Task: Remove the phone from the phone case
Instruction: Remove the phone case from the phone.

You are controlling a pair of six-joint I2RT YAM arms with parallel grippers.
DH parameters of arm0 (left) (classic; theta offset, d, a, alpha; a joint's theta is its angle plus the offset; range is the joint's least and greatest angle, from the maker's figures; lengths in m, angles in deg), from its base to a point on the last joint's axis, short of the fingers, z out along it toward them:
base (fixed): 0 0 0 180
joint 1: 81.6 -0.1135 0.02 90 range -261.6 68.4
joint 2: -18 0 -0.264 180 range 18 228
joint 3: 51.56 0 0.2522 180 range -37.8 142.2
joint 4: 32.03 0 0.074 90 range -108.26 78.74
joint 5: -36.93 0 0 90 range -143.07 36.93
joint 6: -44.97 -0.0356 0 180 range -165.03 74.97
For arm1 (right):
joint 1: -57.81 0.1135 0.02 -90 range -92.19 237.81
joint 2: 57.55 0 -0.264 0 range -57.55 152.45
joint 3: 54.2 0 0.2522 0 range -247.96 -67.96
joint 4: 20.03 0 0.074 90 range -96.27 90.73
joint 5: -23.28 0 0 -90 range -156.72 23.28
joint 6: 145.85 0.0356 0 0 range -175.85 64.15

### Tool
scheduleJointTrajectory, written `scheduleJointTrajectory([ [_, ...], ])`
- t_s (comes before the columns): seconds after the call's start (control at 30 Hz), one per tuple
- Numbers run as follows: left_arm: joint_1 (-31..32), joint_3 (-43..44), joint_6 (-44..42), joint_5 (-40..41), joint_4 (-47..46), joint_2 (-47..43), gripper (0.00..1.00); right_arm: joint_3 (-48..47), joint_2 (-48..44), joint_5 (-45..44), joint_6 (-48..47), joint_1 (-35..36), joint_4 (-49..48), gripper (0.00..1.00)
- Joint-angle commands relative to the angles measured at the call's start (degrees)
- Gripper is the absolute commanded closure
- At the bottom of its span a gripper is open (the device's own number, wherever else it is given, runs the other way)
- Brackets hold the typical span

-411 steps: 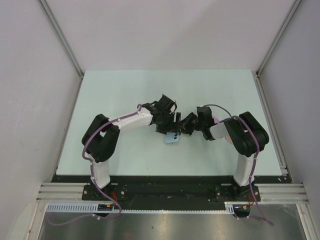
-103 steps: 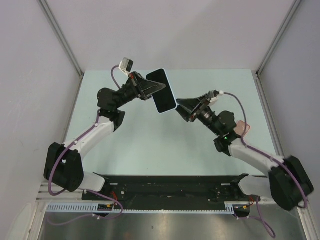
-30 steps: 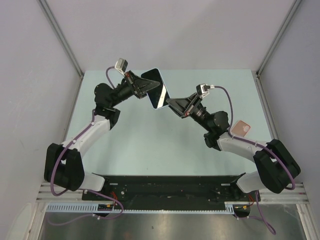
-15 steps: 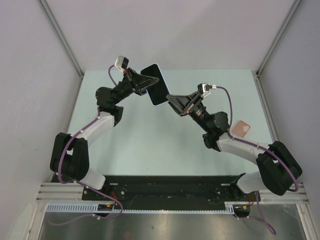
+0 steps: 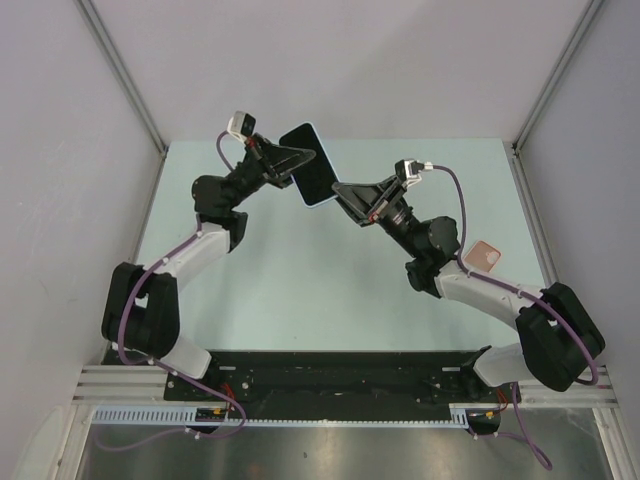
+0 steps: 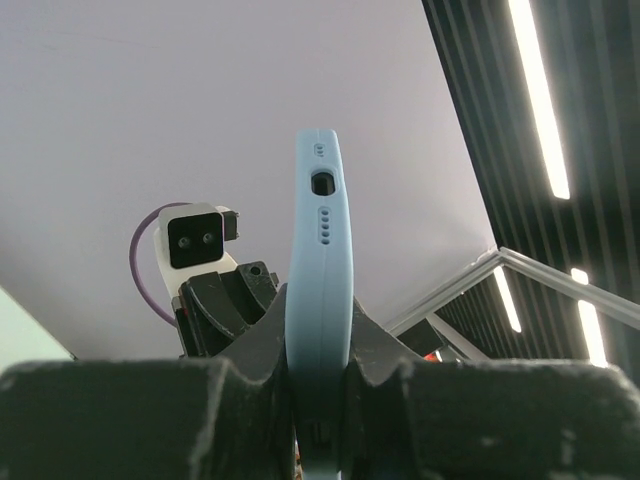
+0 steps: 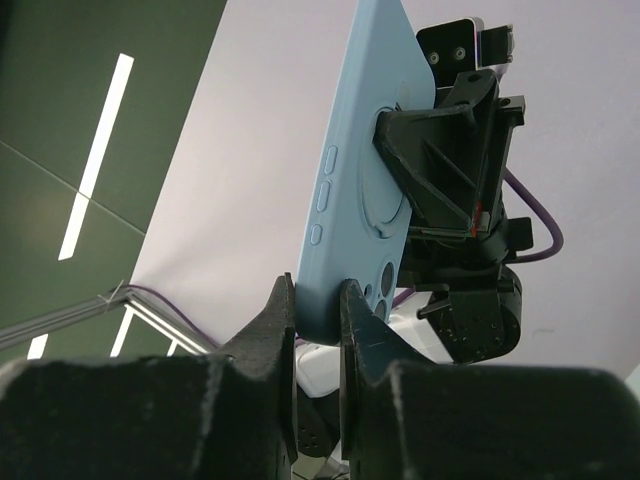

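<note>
Left tool and right tool both pinch the blue phone case. Right tool should probably peel its corner slowly.

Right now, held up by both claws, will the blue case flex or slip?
Probably stiff: the case shows a straight edge with the phone inside. Its smooth matte skin may slip, since the right claw pinches only its edge.
</note>
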Motion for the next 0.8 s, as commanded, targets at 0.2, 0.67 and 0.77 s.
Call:
scheduleJointTrajectory([
  [0.2,0.24,-0.14,6.24,3.81,-24.79,3.81,1.0,-4.99,-3.33,-2.68,7.17,-0.79,-22.33,1.0],
  [0.67,0.24,-1.38,8.27,3.37,-28.92,7.77,1.0,-5.17,-5.17,-1.98,6.29,-1.23,-22.24,1.0],
  [0.77,0.06,-1.46,8.44,3.28,-28.92,8.03,1.0,-5.25,-6.14,-1.81,5.85,-1.41,-22.24,1.0],
])
